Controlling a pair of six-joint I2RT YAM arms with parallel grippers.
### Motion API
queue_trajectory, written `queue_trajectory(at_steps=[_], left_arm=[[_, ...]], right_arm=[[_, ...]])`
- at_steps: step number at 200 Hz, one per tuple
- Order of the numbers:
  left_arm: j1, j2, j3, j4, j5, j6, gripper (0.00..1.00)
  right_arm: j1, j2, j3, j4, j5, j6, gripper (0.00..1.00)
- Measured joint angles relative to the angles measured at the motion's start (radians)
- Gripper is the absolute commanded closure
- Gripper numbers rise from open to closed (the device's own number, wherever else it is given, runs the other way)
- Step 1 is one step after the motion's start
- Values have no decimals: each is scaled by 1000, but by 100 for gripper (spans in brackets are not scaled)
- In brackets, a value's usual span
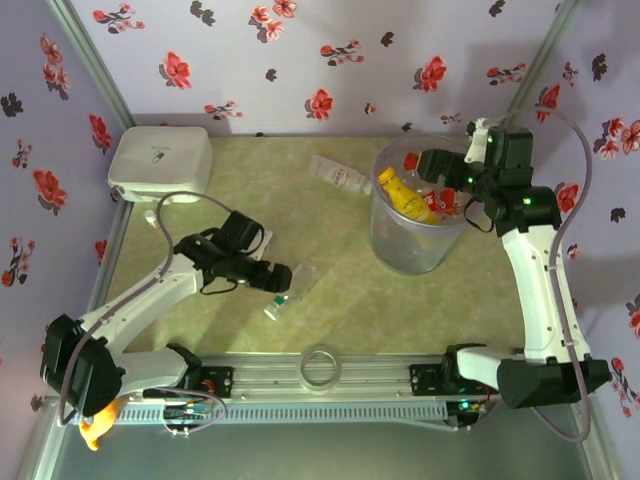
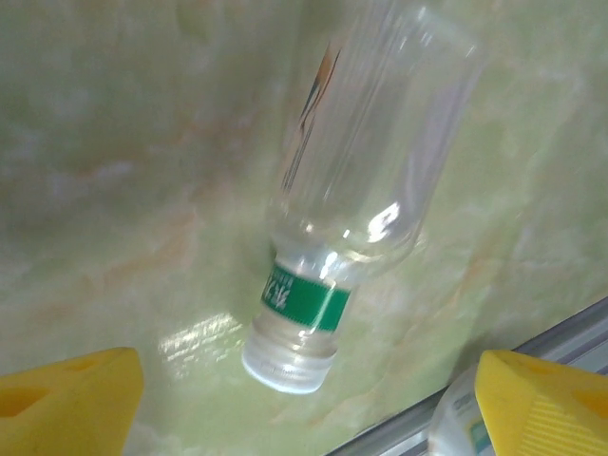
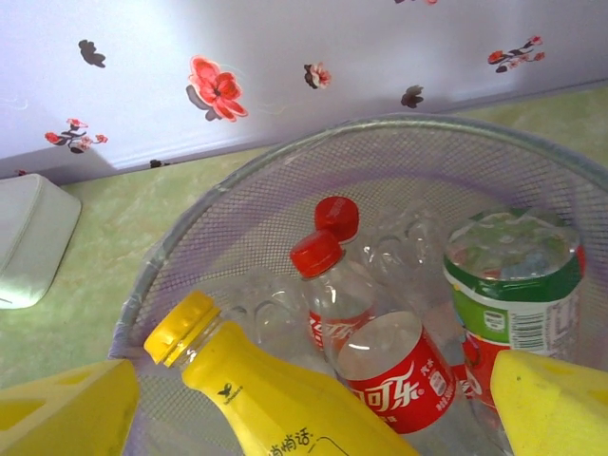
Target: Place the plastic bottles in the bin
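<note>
Above the bin (image 1: 400, 250), the right gripper (image 3: 313, 418) is hanging spread and empty; its wrist view is resolving two red-capped bottles (image 3: 323, 256) and a green-labelled one (image 3: 513, 285) beside the yellow bottle (image 3: 275, 399), blurred from the top. Left of the bin, the left gripper (image 2: 304, 408) is hovering spread at a clear green-banded bottle (image 2: 361, 180) lying untouched.

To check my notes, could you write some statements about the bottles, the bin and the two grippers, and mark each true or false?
1. A yellow bottle lies inside the bin. True.
2. The left gripper is shut on the green-banded clear bottle. False: it is open, and that bottle lies on the table in front of it.
3. The right gripper hangs open and empty over the bin. True.
4. Every bottle is in the bin. False: another clear bottle also lies on the table, beside the bin.
</note>
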Motion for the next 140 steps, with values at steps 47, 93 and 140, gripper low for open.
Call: queue_trajectory(at_steps=[47,93,140], left_arm=[[-32,83,-43,24,-11,-11,19],[-73,177,-53,76,-11,-19,28],[-93,265,-53,107,-19,-21,38]], right_arm=[[51,29,3,0,45,1,4],[51,27,11,-8,83,0,4],[51,27,11,-10,101,-2,4]])
